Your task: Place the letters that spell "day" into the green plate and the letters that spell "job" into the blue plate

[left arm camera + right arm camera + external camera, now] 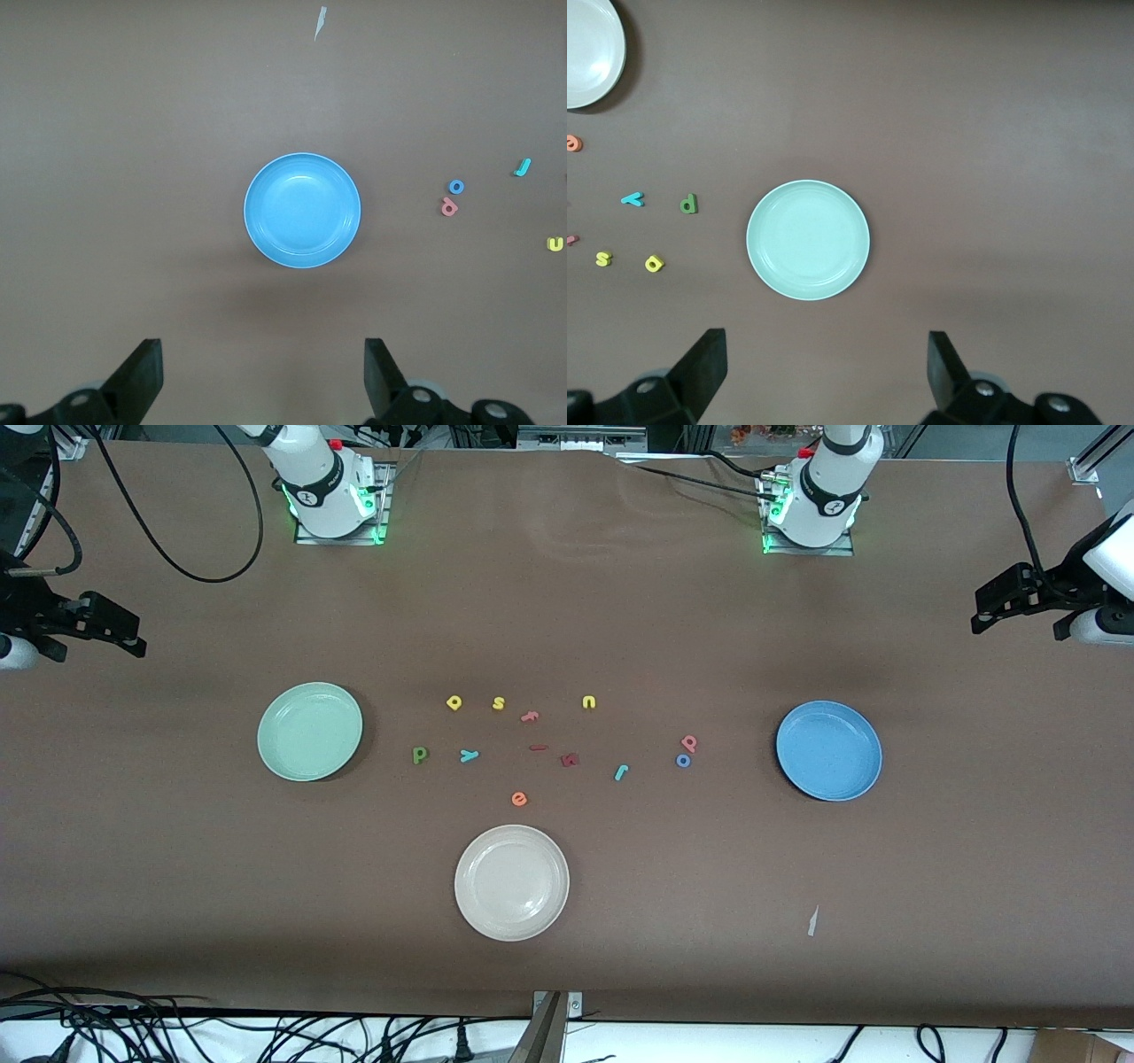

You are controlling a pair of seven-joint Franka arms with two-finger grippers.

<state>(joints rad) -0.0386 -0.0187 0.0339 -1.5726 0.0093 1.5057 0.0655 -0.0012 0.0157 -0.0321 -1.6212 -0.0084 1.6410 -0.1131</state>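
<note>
The green plate (309, 732) lies toward the right arm's end and the blue plate (828, 750) toward the left arm's end. Between them lie the dark green "d" (420, 755), the yellow "a" (454, 702), the light blue "y" (469, 755), the teal "j" (622, 771), the blue "o" (683, 761) and the pinkish "b" (689, 741). My left gripper (261, 354) hangs open and empty high above the table by the blue plate (302, 210). High over the table by the green plate (808, 240), my right gripper (825, 341) is open and empty too.
A cream-white plate (511, 882) sits nearest the front camera. Other letters lie among the task ones: a yellow "s" (498, 703), a yellow "u" (589, 702), a pink "f" (530, 716), an orange "e" (519, 799) and dark red pieces (570, 759). A paper scrap (812, 921) lies near the front edge.
</note>
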